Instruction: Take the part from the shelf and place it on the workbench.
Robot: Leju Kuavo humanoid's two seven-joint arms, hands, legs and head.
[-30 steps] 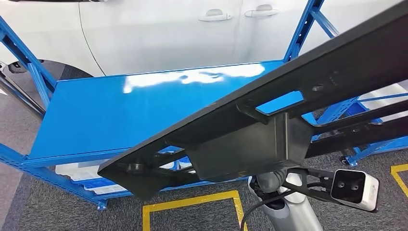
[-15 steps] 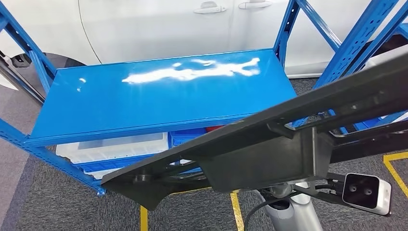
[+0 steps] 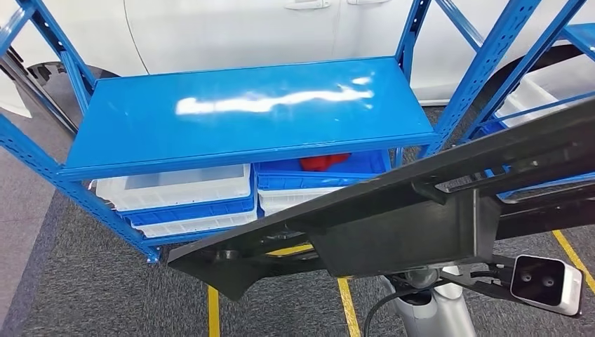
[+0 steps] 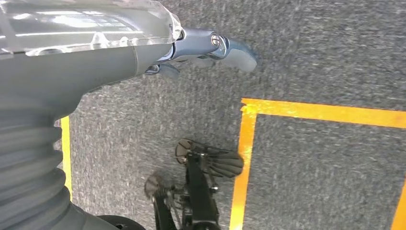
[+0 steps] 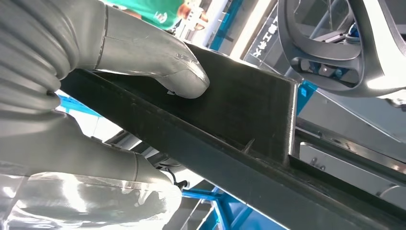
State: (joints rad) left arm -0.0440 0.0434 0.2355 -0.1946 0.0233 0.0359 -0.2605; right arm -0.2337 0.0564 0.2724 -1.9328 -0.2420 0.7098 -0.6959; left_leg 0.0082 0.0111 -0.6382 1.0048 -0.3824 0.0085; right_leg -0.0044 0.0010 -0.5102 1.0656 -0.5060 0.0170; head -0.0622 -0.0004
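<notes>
Right hand (image 5: 119,96) clamps the long black part (image 3: 393,217) with thumb pressed on its flat face, carrying it clear of the blue shelf (image 3: 245,116), presumably for steadiness. Left hand (image 4: 201,48) hangs empty, fingers loosely apart, over the carpet.

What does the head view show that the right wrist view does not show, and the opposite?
The head view shows the blue shelf with its bare top board, the white and blue bins below it, a red thing in one bin, the white car behind, and yellow floor lines.

The right wrist view shows the right hand gripping the part, the thumb pressed on its flat face, and a curved grey frame piece close by.

Both show the long black part and blue shelf frames.
</notes>
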